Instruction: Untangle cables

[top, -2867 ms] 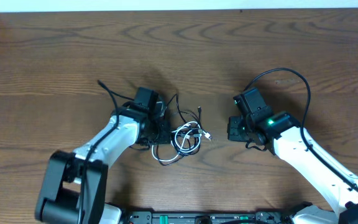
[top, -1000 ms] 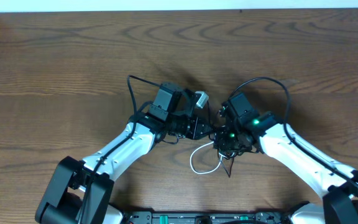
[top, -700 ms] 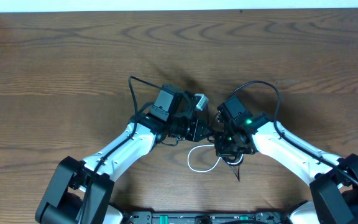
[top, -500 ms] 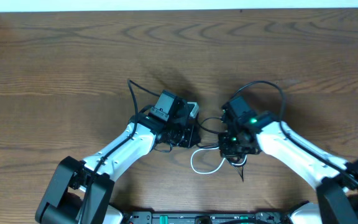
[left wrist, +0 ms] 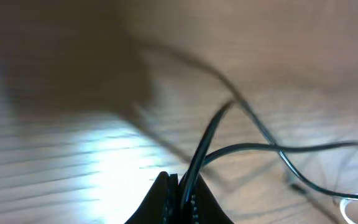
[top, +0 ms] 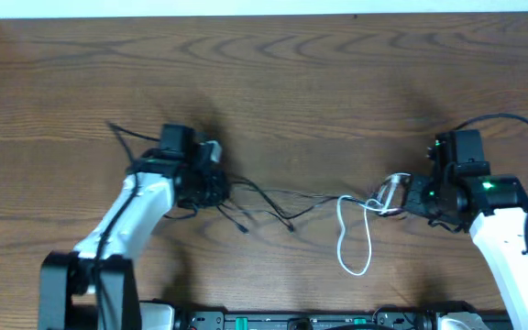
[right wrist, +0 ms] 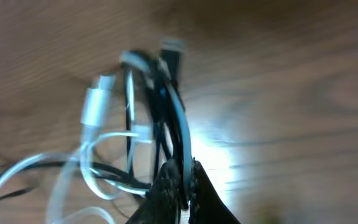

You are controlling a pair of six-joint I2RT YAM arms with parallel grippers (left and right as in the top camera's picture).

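The black cable (top: 282, 200) runs stretched low over the table between my two grippers, with loose ends drooping near the middle. My left gripper (top: 216, 186) is shut on its left part; in the left wrist view the black cable (left wrist: 211, 132) runs straight into the closed left gripper (left wrist: 182, 185). The white cable (top: 353, 240) hangs in a loop below a knot beside my right gripper (top: 400, 198). In the right wrist view the right gripper (right wrist: 183, 169) is shut on a bunch of strands, black cable (right wrist: 178, 118) and white cable (right wrist: 93, 102) together, plug ends sticking up.
The brown wooden table (top: 273, 82) fills the view, with a pale wall strip along its far edge. The thicker black arm cables arc behind each wrist (top: 511, 124). The arm bases sit at the near edge.
Both arms have drawn apart from the middle, left going left and right going right. The bundle has been pulled out into a stretched black line. The right gripper has shut on the strands.
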